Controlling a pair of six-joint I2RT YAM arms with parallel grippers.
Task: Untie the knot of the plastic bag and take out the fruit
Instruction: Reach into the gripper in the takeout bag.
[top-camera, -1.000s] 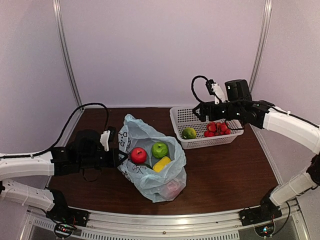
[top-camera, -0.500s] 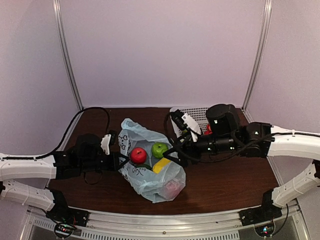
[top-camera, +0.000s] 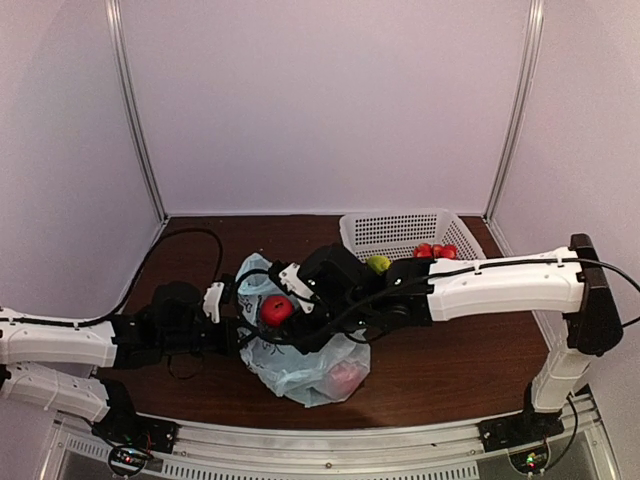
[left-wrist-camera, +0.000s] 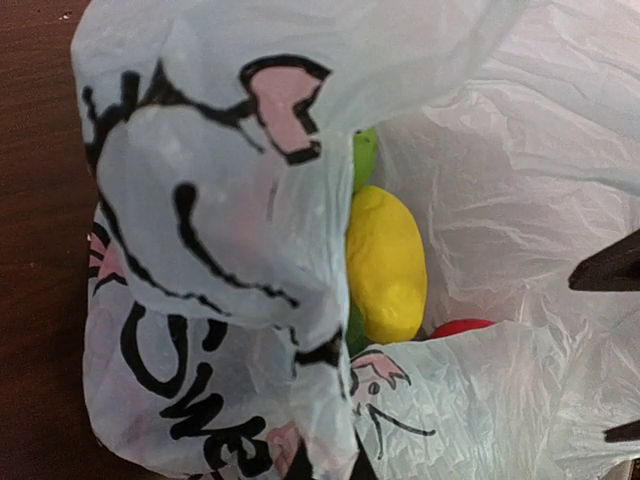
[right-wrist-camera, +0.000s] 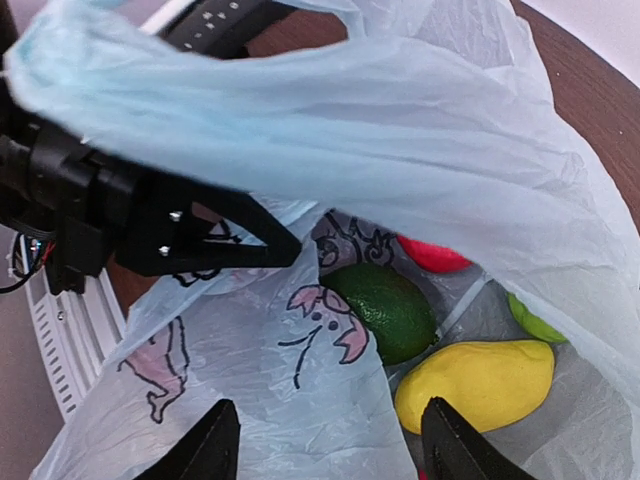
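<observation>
The plastic bag (top-camera: 300, 375) sits open on the desk (top-camera: 450, 360), rim pinched in the left fingers (right-wrist-camera: 230, 240). The right fingers (right-wrist-camera: 215, 445) — apart, empty — are nearer: yellow fruit (right-wrist-camera: 475, 385) just ahead, right of centre, long axis across the approach.

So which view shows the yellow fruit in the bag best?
Left wrist view: the yellow fruit sits mid-frame, large and sharp, only its left edge under the plastic bag. The right wrist view shows it about as large, but low in frame. From the top, the right arm hides it.
</observation>
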